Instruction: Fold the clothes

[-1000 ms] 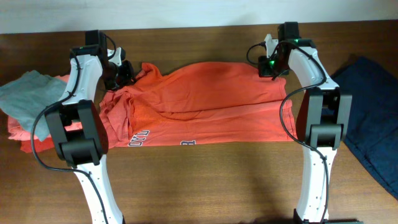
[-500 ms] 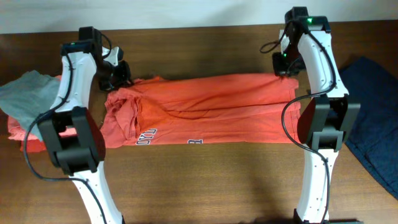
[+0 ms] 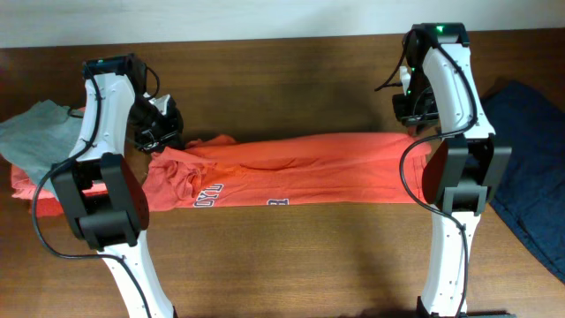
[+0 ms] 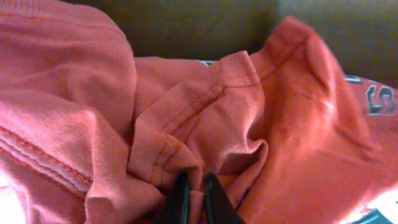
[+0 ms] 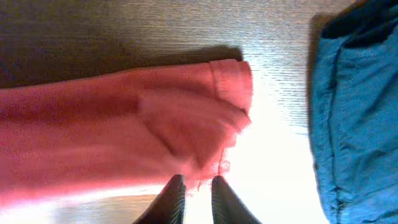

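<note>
The orange-red T-shirt (image 3: 300,168) lies as a long folded strip across the table's middle, with white lettering (image 3: 205,196) along its front edge. My left gripper (image 3: 166,134) is at the strip's bunched left end. In the left wrist view it (image 4: 194,180) is shut on a fold of the orange cloth (image 4: 205,118). My right gripper (image 3: 411,113) is at the strip's far right corner. In the right wrist view its tips (image 5: 198,180) stand nearly together, with the shirt's frayed edge (image 5: 186,118) just beyond them.
A grey garment (image 3: 35,141) lies over another orange cloth (image 3: 31,190) at the left edge. A dark blue garment (image 3: 525,168) lies at the right, also in the right wrist view (image 5: 354,106). Bare wooden table (image 3: 282,256) runs in front of the shirt.
Both grippers have moved toward the front with the shirt's back edge. The shirt has gone from a broad loose spread to a narrow strip.
</note>
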Controlling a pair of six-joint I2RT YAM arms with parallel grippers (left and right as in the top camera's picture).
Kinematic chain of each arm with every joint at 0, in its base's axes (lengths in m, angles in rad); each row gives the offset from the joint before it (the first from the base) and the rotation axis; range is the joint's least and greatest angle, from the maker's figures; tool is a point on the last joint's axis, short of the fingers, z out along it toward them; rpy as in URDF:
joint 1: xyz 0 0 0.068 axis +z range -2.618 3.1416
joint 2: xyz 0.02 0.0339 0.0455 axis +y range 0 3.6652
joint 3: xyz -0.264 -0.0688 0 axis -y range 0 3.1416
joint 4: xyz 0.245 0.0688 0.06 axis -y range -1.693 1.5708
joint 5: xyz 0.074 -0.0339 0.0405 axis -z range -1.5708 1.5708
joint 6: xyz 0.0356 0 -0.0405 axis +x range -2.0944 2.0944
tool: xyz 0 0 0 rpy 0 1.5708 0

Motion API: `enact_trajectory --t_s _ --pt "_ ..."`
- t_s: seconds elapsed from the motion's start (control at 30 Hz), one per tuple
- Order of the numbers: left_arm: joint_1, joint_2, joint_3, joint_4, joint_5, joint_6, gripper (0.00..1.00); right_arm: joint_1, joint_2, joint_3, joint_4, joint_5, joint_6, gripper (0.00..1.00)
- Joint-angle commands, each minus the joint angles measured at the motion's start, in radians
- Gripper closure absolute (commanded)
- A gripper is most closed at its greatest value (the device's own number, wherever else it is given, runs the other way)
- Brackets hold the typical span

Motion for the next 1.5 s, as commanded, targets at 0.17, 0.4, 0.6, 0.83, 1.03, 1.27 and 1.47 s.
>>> enact_trajectory --t_s 0.17,0.4,0.6,0.83,1.03,1.27,1.47 --pt "-0.01 -0.025 0.002 -0.015 -0.048 0.016 0.99 -0.051 -0.03 0.012 -0.005 -0.022 0.005 0.81" --pt "-0.032 -0.025 -0.027 0.001 -0.057 0.016 0.99 -0.085 -0.084 -0.006 -0.005 -0.169 -0.053 0.74" --pt "-0.044 -0.025 -0.179 0.057 -0.1 0.016 0.99 -0.106 -0.225 -0.108 -0.005 -0.182 -0.067 0.42" --pt "-0.044 -0.025 -0.382 0.189 -0.1 0.016 0.99 -0.192 -0.322 -0.148 -0.004 -0.243 -0.06 0.32" --pt "-0.043 -0.025 -0.397 0.206 -0.1 0.016 0.99 -0.194 -0.31 -0.15 0.0 -0.268 -0.072 0.31" --pt "-0.043 -0.025 -0.397 0.233 -0.1 0.016 0.99 -0.194 -0.301 -0.214 0.071 -0.409 -0.172 0.3" --pt "-0.044 -0.025 -0.397 0.256 -0.1 0.016 0.99 -0.138 -0.301 -0.457 0.325 -0.461 -0.176 0.35"
